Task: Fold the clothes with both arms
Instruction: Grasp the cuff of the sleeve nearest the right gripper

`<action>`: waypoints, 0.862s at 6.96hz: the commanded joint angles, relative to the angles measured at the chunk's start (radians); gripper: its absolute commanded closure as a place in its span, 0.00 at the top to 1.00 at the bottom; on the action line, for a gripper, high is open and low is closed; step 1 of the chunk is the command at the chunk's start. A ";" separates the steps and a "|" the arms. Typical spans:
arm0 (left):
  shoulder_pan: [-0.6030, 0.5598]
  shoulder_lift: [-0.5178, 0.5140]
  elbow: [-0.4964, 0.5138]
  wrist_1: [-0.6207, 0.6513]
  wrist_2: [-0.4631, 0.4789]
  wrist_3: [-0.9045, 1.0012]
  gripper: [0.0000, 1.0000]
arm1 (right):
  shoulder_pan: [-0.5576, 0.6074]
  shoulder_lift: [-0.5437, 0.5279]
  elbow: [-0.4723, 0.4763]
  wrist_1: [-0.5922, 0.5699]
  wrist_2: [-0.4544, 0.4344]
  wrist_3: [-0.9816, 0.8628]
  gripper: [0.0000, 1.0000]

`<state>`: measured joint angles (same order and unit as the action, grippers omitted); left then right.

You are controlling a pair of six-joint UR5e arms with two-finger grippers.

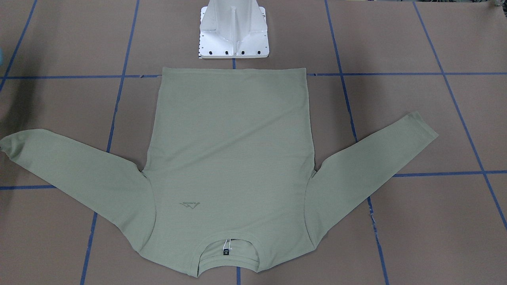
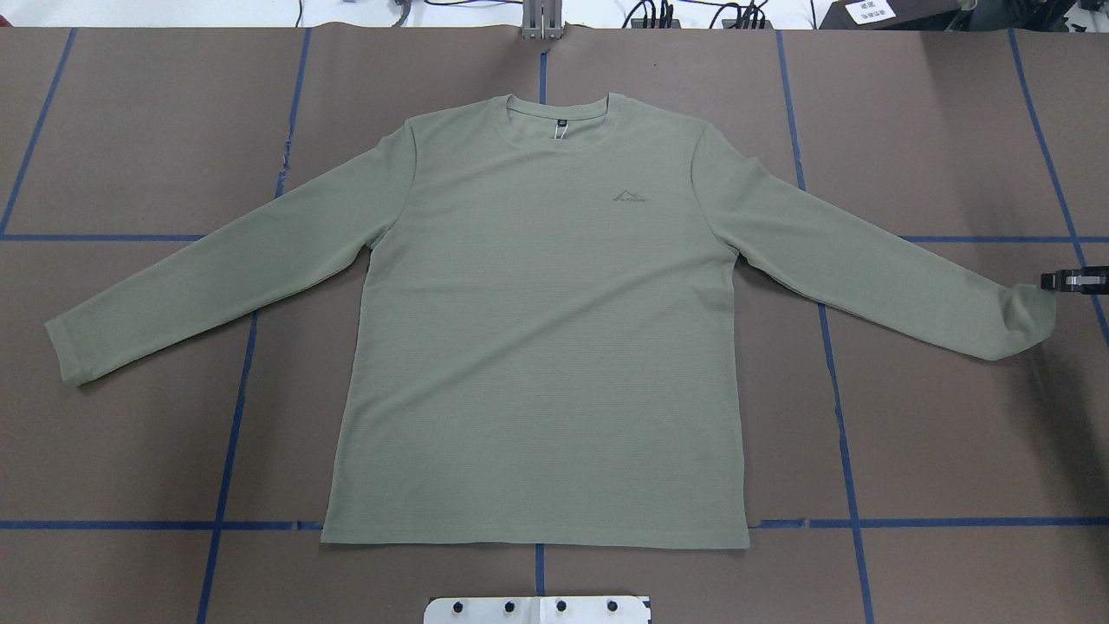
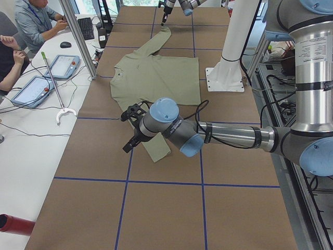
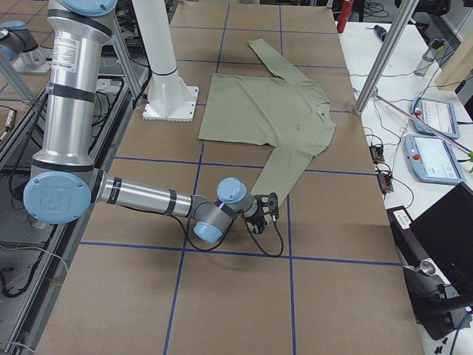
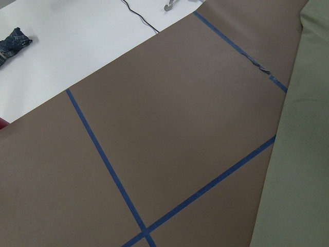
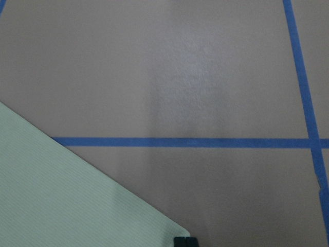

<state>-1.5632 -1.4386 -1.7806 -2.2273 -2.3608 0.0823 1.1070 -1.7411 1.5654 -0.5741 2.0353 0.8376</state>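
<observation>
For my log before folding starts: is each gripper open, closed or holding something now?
Left gripper: cannot be told.
Right gripper: holding the shirt cuff.

Brown table [image 2: 953, 416] with blue tape grid [image 2: 953, 523] — beside it, white desk [image 3: 31, 135], keyboard [image 3: 86, 27], seated person [image 3: 34, 23]

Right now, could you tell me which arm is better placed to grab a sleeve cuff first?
Right, I think. The right gripper sits low, already holding its sleeve cuff; the left gripper appears higher and lies outside the overhead view.
</observation>
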 commanded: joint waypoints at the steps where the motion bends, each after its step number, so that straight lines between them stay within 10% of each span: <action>1: 0.000 0.000 0.001 0.000 0.000 0.001 1.00 | 0.014 0.015 0.303 -0.412 -0.009 0.002 0.00; 3: 0.000 0.000 0.003 0.000 0.000 0.001 1.00 | 0.016 0.268 0.506 -0.968 -0.064 0.008 0.00; 5: 0.000 0.000 0.006 0.000 0.000 0.001 1.00 | -0.030 0.711 0.484 -1.520 -0.162 0.070 0.00; 6: 0.000 -0.003 0.009 -0.002 0.000 -0.001 1.00 | -0.056 0.862 0.410 -1.596 -0.187 0.174 0.00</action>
<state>-1.5631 -1.4400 -1.7747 -2.2277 -2.3608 0.0825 1.0831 -1.0955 2.0348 -1.9802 1.8892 0.9171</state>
